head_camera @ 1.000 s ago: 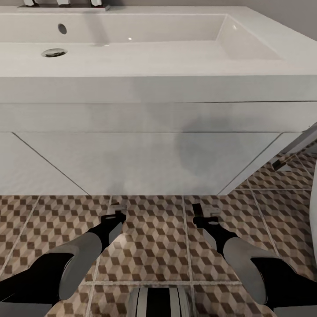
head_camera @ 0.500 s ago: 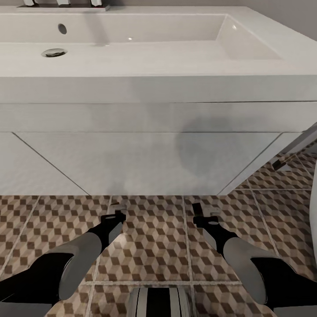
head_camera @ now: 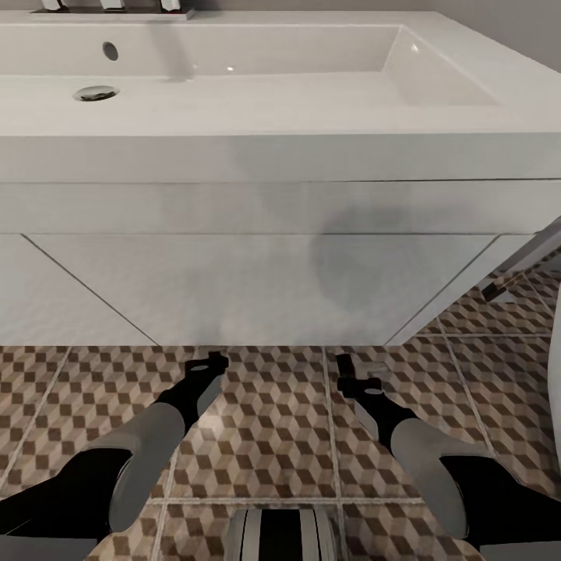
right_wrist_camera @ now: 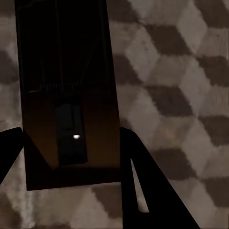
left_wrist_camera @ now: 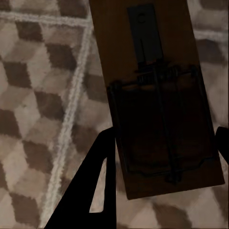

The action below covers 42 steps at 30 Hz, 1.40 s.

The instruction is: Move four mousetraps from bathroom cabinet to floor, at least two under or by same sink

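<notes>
Closest to me, at the bottom of the head view, I see both of my arms reaching forward and down over the bathroom floor (head_camera: 265,444), with its brown, tan and cream cube tiles. My left gripper (head_camera: 207,363) is low, just in front of the white vanity (head_camera: 257,288). Through the left wrist camera I see a mousetrap (left_wrist_camera: 160,95) between the two black fingers (left_wrist_camera: 98,176), with one finger at each long side of the brown board. The jaws look clenched on it. The tiles are right behind the board, but I cannot tell if it is touching them. My right gripper (head_camera: 352,380) is beside the left one, a little apart, also near the foot of the vanity. Its wrist camera shows a second mousetrap (right_wrist_camera: 67,95), very dark, held the same way between its black fingers (right_wrist_camera: 138,171). Those jaws look clenched on the board too. Farther away, the vanity front rises like a big white wall. On top of it sits the bathroom sink (head_camera: 249,78), wide and white, with a round drain (head_camera: 96,93) and a small hole (head_camera: 111,51) in its back wall. The bottoms of the chrome tap (head_camera: 113,6) peek in at the very top edge.
</notes>
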Available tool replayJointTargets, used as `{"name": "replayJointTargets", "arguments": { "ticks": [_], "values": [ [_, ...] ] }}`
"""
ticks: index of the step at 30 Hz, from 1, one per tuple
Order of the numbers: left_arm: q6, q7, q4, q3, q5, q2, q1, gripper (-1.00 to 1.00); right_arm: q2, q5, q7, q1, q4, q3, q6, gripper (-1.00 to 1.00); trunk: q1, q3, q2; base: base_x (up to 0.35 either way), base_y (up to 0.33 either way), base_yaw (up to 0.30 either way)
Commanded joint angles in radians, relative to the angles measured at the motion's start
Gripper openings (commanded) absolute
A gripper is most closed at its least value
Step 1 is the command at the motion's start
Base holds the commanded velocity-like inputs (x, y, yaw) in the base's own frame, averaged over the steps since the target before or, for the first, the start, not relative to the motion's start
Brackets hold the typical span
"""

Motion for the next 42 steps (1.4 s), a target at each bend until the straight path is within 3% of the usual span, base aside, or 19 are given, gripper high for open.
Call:
{"name": "replayJointTargets", "arguments": {
  "ticks": [1, 7, 42],
  "values": [
    [0.006, 0.005, -0.008, 0.001, 0.003, -0.006, 0.000, -1.00, 0.004, 0.004, -0.007, 0.000, -0.004, -0.003, -0.001, -1.00, 0.000, -0.001, 0.000, 0.000, 0.000, 0.000],
    [0.006, 0.007, -0.027, 0.001, 0.001, -0.034, 0.000, -1.00, 0.016, 0.002, -0.007, 0.000, -0.021, -0.003, 0.004, -1.00, 0.000, -0.001, 0.000, 0.000, 0.000, 0.000],
    [0.007, 0.014, -0.024, -0.003, -0.002, -0.034, 0.000, -1.00, 0.009, 0.004, -0.008, 0.000, -0.025, -0.005, -0.004, -1.00, 0.000, -0.001, 0.000, 0.000, 0.000, 0.000]
  ]
}}
